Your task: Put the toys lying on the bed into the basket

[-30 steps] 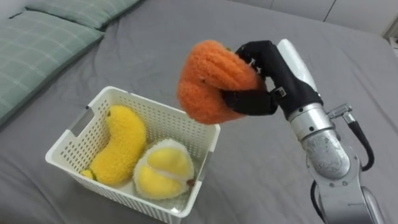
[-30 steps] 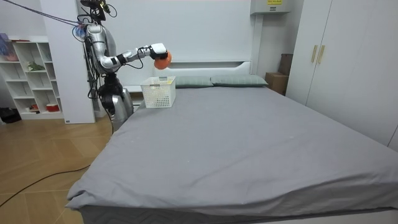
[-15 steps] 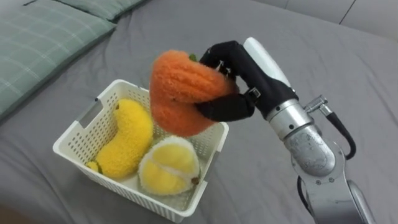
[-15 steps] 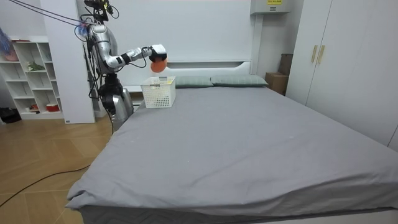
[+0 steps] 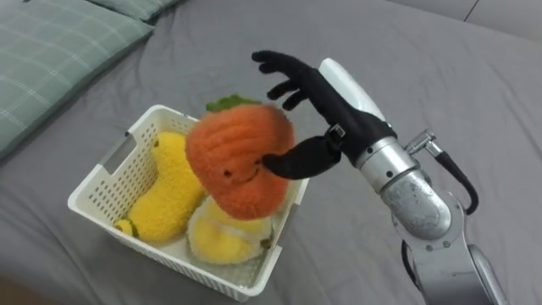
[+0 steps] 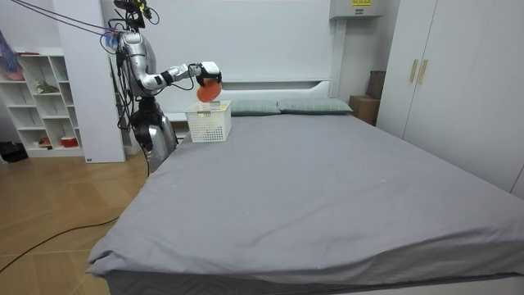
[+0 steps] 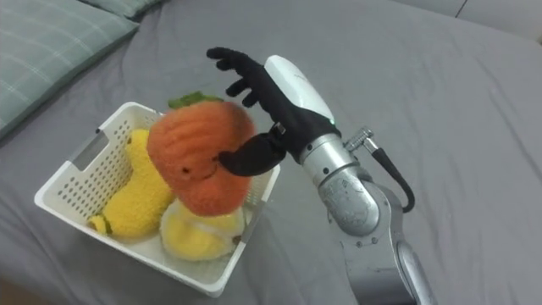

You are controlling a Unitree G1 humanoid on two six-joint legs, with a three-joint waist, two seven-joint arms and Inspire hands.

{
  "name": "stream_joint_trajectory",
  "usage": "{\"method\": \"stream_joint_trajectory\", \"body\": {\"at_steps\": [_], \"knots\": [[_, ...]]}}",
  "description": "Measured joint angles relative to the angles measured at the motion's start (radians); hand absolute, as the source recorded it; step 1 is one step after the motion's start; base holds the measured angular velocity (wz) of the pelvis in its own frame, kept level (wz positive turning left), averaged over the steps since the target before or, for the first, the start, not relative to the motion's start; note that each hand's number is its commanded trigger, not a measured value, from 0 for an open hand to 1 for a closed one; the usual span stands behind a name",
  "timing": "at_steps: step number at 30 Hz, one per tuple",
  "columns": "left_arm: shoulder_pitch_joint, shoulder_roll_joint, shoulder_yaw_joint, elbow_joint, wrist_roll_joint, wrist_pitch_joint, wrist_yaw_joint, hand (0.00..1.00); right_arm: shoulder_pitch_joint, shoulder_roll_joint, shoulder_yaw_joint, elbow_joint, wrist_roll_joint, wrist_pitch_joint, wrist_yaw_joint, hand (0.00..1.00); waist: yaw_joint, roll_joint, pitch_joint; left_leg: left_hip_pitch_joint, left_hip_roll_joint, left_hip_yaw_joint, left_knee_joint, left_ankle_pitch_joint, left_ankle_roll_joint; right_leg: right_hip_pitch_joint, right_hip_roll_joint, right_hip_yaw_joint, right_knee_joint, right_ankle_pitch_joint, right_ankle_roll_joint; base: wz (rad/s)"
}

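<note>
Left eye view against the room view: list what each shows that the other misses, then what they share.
Left eye view: the right hand with fingers spread, a banana plush and a yellow round plush inside the white basket. Room view: wardrobe, shelf unit, wooden floor. Shared: the orange plush toy over the basket, on the grey bed.
</note>
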Motion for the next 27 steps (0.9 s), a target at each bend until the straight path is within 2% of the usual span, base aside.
{"method": "stream_joint_trajectory", "body": {"at_steps": [9,17,23,25,27], "knots": [[0.003,0.002,0.001,0.015,0.0,0.0,0.0,0.0,0.024,0.001,0.003,0.041,-0.011,0.009,-0.017,0.0,-0.003,0.008,0.0041,0.011,-0.003,-0.005,0.004,0.0,0.001,0.017,-0.002,-0.002,0.001,0.0,0.0,0.02],[0.005,0.021,-0.001,0.026,0.001,0.0,0.003,0.0,0.045,0.0,0.002,0.084,-0.022,0.017,-0.017,0.0,-0.008,0.01,0.0044,-0.005,-0.003,0.002,0.013,-0.001,0.001,-0.003,-0.004,0.002,0.01,0.0,0.001,-0.03],[0.004,0.022,0.003,0.027,0.02,-0.001,0.003,0.0,0.063,-0.001,0.002,0.087,-0.013,0.016,-0.036,0.0,-0.019,0.013,0.0013,0.006,0.001,0.023,0.008,-0.002,0.004,-0.002,-0.005,0.006,0.014,0.0,0.001,-0.06],[0.006,0.022,0.003,0.027,0.041,-0.001,0.004,0.0,0.073,-0.001,-0.002,0.087,0.001,0.016,-0.042,0.0,-0.027,0.014,0.0018,0.013,0.001,0.031,0.003,-0.002,0.005,-0.001,-0.005,0.008,0.015,0.001,0.002,-0.13],[0.005,0.015,0.022,0.024,0.075,-0.001,0.004,0.0,0.092,0.0,-0.039,0.087,0.008,-0.003,-0.052,0.0,-0.05,0.016,-0.002,0.014,0.001,0.034,0.003,-0.003,0.006,-0.002,-0.005,0.009,0.014,0.001,0.003,-0.05]]}}
